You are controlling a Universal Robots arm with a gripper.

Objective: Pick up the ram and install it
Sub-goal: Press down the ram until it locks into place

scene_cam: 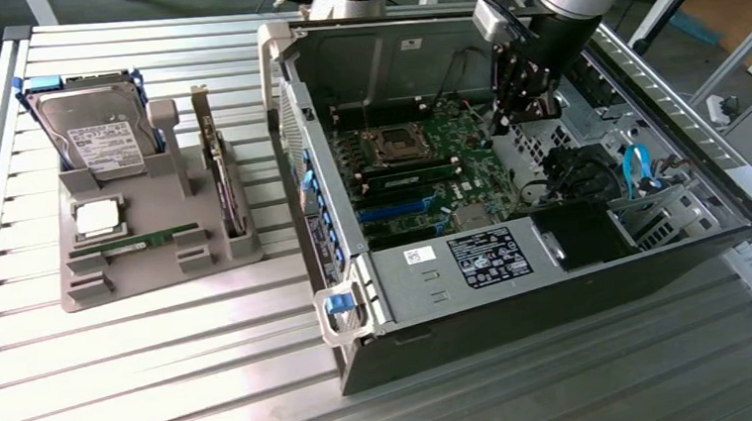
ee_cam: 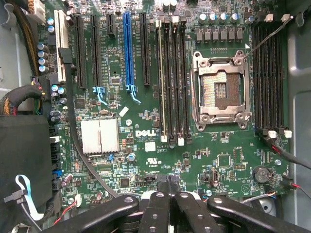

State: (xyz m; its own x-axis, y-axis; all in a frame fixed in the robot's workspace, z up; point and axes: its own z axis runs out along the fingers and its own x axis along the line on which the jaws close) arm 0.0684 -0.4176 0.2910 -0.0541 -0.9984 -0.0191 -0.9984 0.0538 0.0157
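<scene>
1. Open computer case (scene_cam: 488,292) lies on its side on the slatted metal table (scene_cam: 161,364); motherboard (scene_cam: 439,166) faces up inside.
2. Arm reaches down into the case from the far side. End effector (scene_cam: 523,96) hangs over the motherboard, toward the exterior view's right of the CPU socket (scene_cam: 386,146).
3. In the wrist view the end effector (ee_cam: 170,191) has its black fingers (ee_cam: 158,208) pressed together, nothing between them that can be made out.
4. Grey parts holder (scene_cam: 154,256) sits on the table, at the exterior view's left of the case and apart from it.
5. One ram (scene_cam: 133,244) stick lies flat in a slot along the near part of the holder, well apart from the end effector.
6. On the same holder: hard drive (scene_cam: 99,131) propped upright at the far end, square silver CPU chip (scene_cam: 98,218) in the middle, expansion card (scene_cam: 222,177) standing on edge along the side nearest the case.
7. Wrist view: a slim stick (ee_cam: 161,82) seated in the memory slot (ee_cam: 175,82) bank beside the empty CPU socket (ee_cam: 221,90). Whether fully latched, cannot tell.
8. Second slot bank (ee_cam: 269,73) lies on the socket's other side.
</scene>
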